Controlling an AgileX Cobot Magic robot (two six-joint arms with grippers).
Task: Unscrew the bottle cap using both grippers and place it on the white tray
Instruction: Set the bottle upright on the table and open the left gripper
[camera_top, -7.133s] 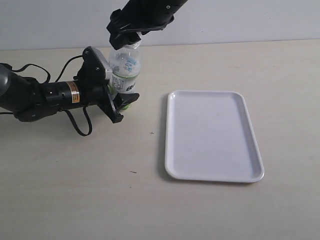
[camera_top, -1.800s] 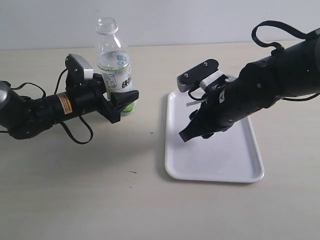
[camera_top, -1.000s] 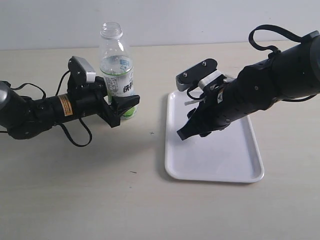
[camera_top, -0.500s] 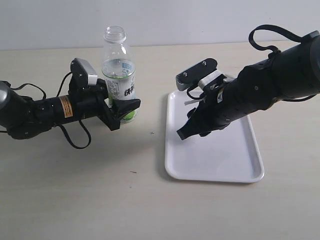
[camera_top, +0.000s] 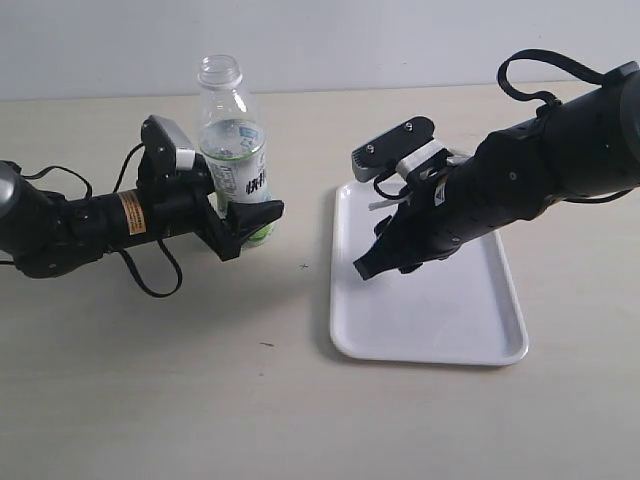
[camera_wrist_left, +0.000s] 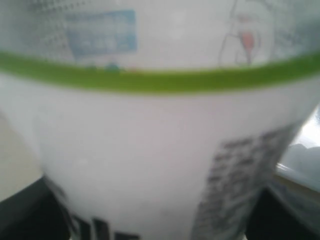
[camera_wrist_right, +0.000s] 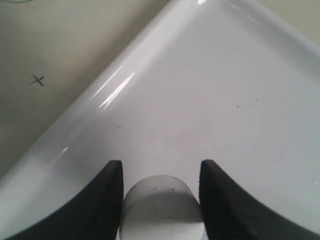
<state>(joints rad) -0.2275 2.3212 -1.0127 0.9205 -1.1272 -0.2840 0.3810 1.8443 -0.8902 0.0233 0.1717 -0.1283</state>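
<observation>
The clear bottle (camera_top: 232, 150) with its white-and-green label stands upright and uncapped left of the middle. My left gripper (camera_top: 246, 216) is opening around its lower body. The label (camera_wrist_left: 150, 150) fills the left wrist view, with black fingers (camera_wrist_left: 27, 215) only at the corners. My right gripper (camera_top: 368, 268) hangs low over the left part of the white tray (camera_top: 470, 320). In the right wrist view the small ribbed white bottle cap (camera_wrist_right: 162, 205) sits between the two black fingers (camera_wrist_right: 107, 200) of the right gripper (camera_wrist_right: 161, 170), just above the tray floor (camera_wrist_right: 210, 90). The cap is hidden in the exterior view.
The beige table (camera_top: 200, 380) carries a small pen cross (camera_top: 304, 266) between bottle and tray, seen as a cross (camera_wrist_right: 37, 79) beside the tray rim. The left arm's black cable (camera_top: 150, 280) loops on the table. A pale wall (camera_top: 400, 40) rises behind.
Seven seconds ago the right gripper was on the bottle's top; now it is over the tray with the cap and has held still this last second. The bottle has shifted slightly in the left gripper.
</observation>
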